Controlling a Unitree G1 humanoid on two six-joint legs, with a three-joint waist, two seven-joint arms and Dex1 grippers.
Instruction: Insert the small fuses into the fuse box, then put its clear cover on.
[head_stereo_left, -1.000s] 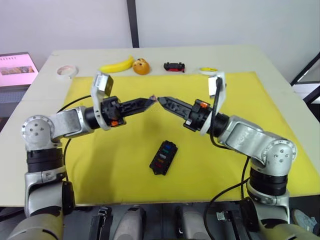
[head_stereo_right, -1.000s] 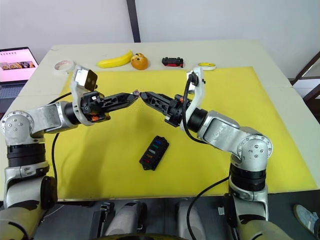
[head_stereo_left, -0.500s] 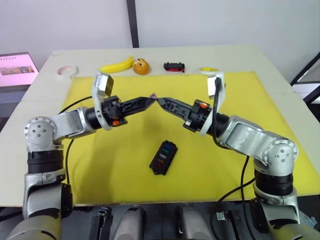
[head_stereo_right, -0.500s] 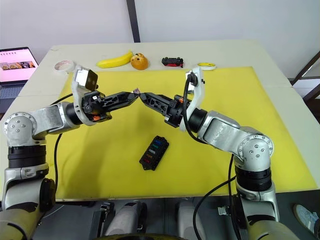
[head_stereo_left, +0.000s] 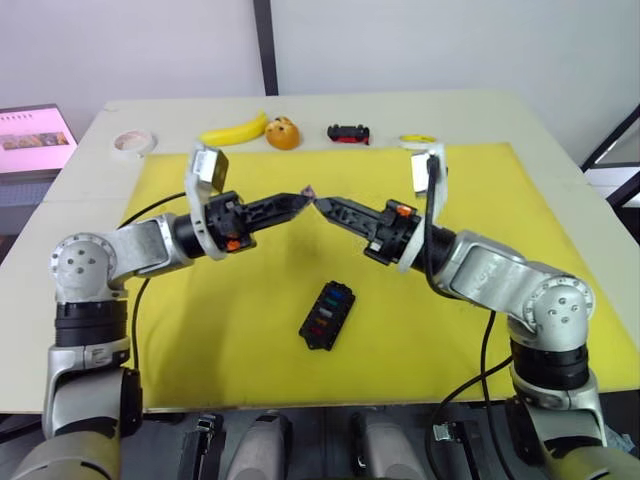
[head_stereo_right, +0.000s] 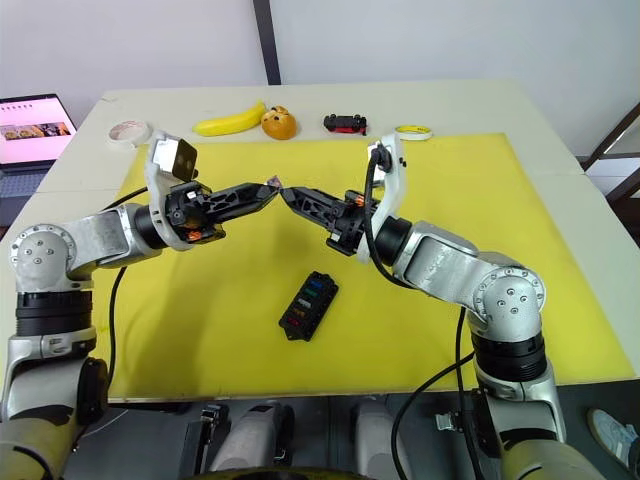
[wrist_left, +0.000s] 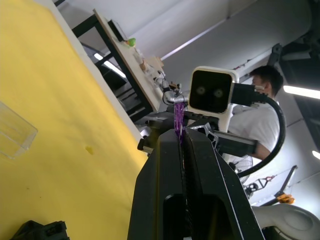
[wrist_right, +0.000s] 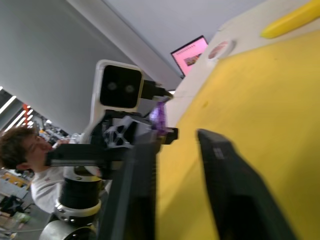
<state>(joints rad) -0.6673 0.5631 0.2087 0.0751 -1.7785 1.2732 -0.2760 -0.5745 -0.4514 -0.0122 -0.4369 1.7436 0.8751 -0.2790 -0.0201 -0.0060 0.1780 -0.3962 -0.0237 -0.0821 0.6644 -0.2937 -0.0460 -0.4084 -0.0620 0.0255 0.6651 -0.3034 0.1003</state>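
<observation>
My left gripper is shut on a small purple fuse, held in the air above the yellow mat. My right gripper faces it tip to tip, and the right wrist view shows its fingers apart, with the fuse just beyond them. The black fuse box lies on the mat below both grippers, with several coloured fuses in its slots. The clear cover lies flat on the mat, seen in the left wrist view.
Along the table's far edge sit a tape roll, a banana, an orange toy, a black-and-red toy car and a yellow ring. A laptop stands at the far left. A person is in the background.
My right gripper has edged a little closer to the purple fuse at the left gripper's tips. The left arm and the fuse box have stayed put.
</observation>
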